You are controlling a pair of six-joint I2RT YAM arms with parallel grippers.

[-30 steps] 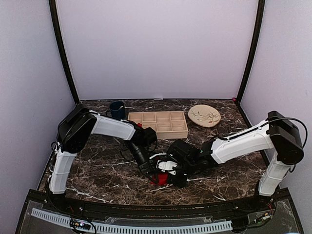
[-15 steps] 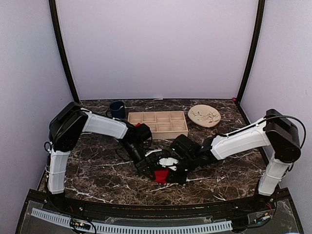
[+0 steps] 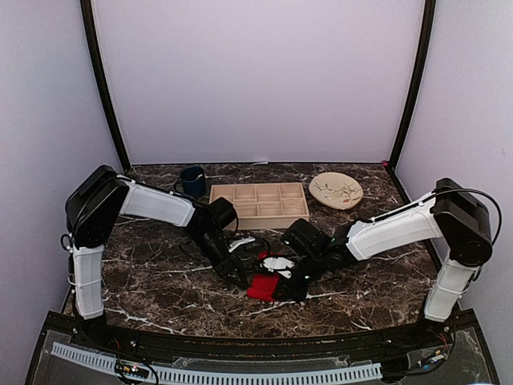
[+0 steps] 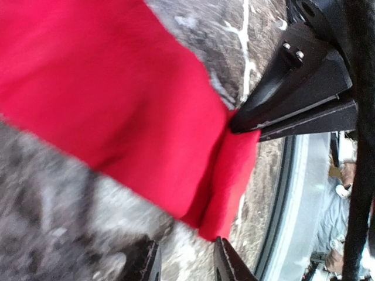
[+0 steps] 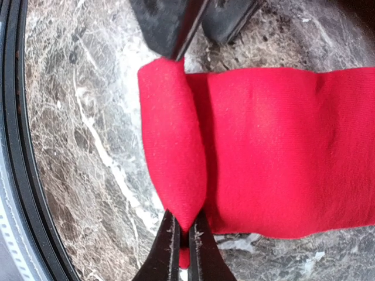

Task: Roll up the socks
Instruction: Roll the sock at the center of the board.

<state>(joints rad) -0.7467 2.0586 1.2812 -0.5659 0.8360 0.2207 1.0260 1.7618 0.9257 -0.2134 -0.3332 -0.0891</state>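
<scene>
1. Nearest the front edge of the dark marbled table (image 3: 160, 281), the red socks (image 5: 263, 152) are seen lying flat on the stone. One end has been turned over into a narrow fold.
2. That fold is gripped by the right gripper (image 5: 183, 221). Its two black fingers are pressed together, with the red fabric squeezed between their tips.
3. The left gripper (image 4: 184, 244) is held at the opposite side of the same fold. Its fingers are parted and nothing is caught between them; bare marble shows in the gap.
4. In the right wrist view, one left fingertip is seen at the very edge of the fold. Whether it touches the fabric cannot be told.
5. Whether one sock or two make up the red band cannot be told from the wrist views.
6. From above, the two grippers are shown meeting over the socks near the middle of the table. The left arm is stretched in from the left and the right arm from the right.
7. Behind the grippers, a pale wooden tray (image 3: 260, 223) divided into compartments is set on the table, apart from the socks.
8. Farthest back, a dark blue mug (image 3: 192, 180) is placed just beside the tray's far left corner. A round tan plate (image 3: 337, 191) is seen to the tray's right, not touching it.
</scene>
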